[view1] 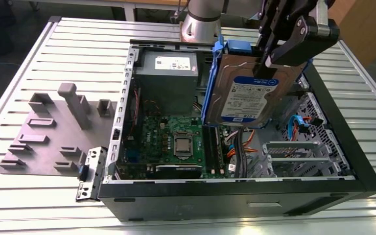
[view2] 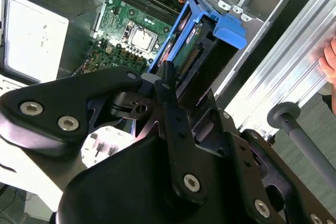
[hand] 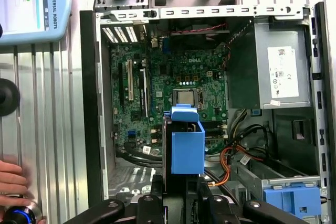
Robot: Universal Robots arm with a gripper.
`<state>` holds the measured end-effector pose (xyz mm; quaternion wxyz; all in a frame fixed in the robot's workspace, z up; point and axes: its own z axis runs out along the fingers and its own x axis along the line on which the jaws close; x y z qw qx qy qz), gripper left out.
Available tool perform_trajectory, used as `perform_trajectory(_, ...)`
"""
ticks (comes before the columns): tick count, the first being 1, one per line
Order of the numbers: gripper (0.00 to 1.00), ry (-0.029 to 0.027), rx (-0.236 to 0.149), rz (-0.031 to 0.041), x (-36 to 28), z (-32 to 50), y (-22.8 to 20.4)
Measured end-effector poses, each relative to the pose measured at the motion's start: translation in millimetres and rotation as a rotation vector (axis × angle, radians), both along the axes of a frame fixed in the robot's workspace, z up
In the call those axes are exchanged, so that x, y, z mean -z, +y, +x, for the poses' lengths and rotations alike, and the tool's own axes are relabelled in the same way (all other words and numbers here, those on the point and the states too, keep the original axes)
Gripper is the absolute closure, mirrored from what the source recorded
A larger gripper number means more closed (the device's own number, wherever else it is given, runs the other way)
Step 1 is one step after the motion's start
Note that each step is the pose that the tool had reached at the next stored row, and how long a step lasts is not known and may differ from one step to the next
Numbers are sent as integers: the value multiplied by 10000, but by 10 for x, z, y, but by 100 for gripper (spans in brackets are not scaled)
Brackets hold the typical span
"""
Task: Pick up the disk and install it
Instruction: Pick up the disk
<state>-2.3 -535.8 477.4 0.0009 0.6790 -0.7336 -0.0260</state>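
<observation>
Slatted metal table (view1: 57, 44) carries one open computer case (view1: 240, 196) in the exterior view; one gripper (view1: 266, 68), jaws clamped on one disk (view1: 250, 100), holds it tilted above the case. Second wrist view: one processor (view2: 143, 38) beyond the disk. First wrist view: one hand (hand: 13, 182) beside the case.

You have the disk (view1: 250, 98), a silver-grey drive with a white-and-blue label and a blue carrier frame, clamped by its upper end in the gripper (view1: 266, 66), hanging steeply tilted beneath it
</observation>
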Motion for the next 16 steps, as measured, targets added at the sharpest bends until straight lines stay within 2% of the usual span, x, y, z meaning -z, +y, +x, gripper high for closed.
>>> perform_trajectory(8,65,4,2,0,4,147,0)
perform_trajectory(16,65,18,1,1,14,374,1)
